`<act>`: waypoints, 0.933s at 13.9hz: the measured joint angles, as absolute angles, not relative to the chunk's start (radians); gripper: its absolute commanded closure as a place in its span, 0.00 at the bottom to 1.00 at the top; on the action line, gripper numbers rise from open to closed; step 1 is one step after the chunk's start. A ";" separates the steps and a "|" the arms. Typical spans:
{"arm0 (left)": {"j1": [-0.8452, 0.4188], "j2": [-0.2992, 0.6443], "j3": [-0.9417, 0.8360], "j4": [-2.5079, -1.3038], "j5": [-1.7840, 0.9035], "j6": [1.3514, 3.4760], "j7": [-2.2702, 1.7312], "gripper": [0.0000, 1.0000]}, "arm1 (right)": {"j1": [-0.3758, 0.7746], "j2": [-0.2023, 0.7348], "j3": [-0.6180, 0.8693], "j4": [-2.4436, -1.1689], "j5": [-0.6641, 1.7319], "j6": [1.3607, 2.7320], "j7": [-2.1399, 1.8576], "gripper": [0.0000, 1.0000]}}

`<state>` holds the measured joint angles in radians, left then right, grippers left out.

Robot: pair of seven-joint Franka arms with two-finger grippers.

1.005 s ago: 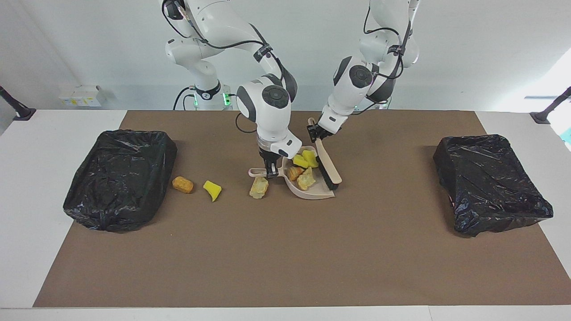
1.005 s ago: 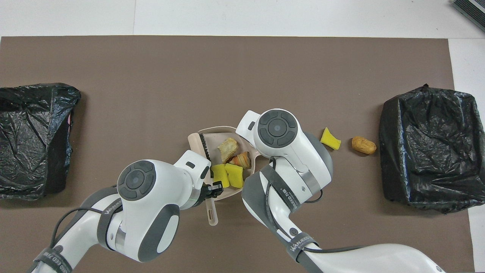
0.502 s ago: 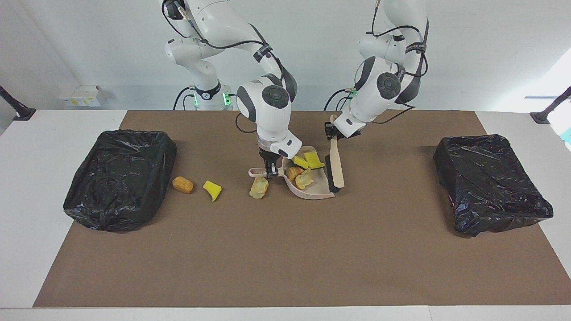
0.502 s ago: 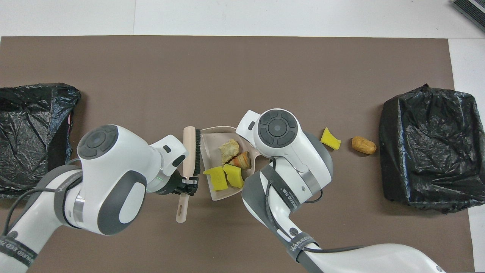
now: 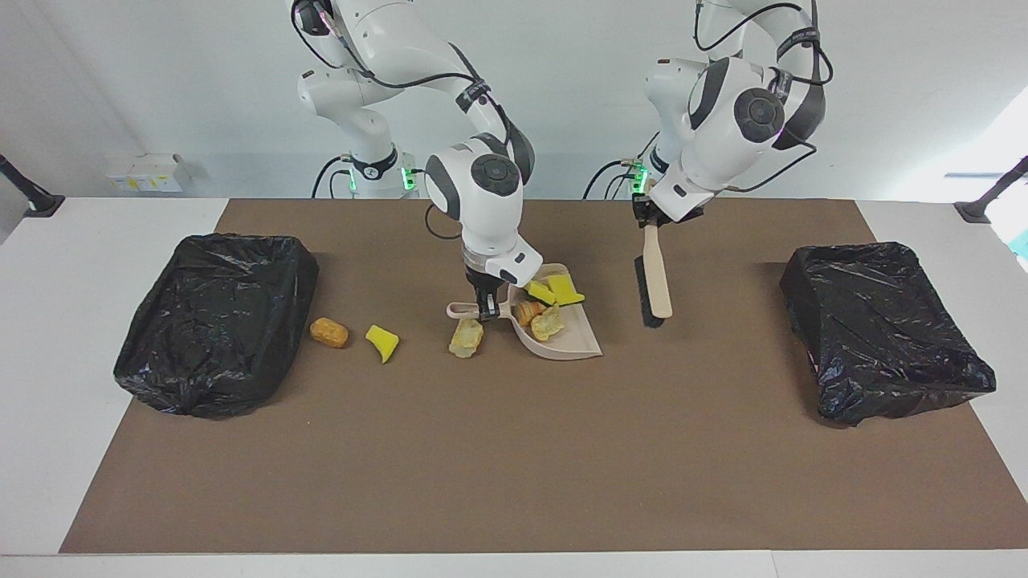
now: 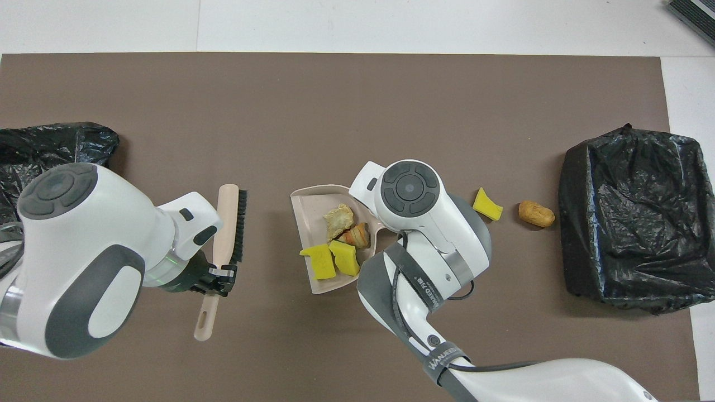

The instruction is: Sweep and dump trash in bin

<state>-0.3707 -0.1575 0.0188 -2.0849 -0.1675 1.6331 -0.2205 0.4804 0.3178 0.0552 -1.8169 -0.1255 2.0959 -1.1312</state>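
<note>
The beige dustpan rests on the brown mat with several trash scraps in it, yellow, orange-brown and tan. My right gripper is shut on its handle; the overhead view hides this gripper under the arm. Loose on the mat beside the handle lies a tan scrap. A yellow wedge and an orange-brown chunk lie toward the right arm's end. My left gripper is shut on the beige brush, held apart from the dustpan, bristle end down.
Two bins lined with black bags stand on the mat: one at the right arm's end, close to the orange-brown chunk, the other at the left arm's end, partly covered by my left arm in the overhead view.
My left arm has swung the brush out of the dustpan and away toward its own end of the table. The scraps in the pan shifted slightly. The right arm has held still.
</note>
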 measured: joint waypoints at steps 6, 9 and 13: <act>-0.371 -0.198 0.015 -2.119 -0.125 1.596 -0.221 1.00 | 0.403 0.261 0.053 -1.797 -0.125 2.020 -1.071 1.00; -0.371 -0.210 0.010 -2.143 -0.124 1.616 -0.237 1.00 | 0.341 0.219 0.052 -1.783 -0.125 1.968 -1.071 1.00; -0.499 -0.226 -0.007 -2.167 -0.125 1.708 -0.416 1.00 | 0.233 0.200 0.052 -1.716 -0.080 1.889 -1.142 1.00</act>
<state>-0.4992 -0.2263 -0.0075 -2.1665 -0.1248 1.7082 -0.4163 0.2333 0.2000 0.0517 -1.7162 -0.0796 1.8889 -1.1420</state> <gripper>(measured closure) 0.740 0.692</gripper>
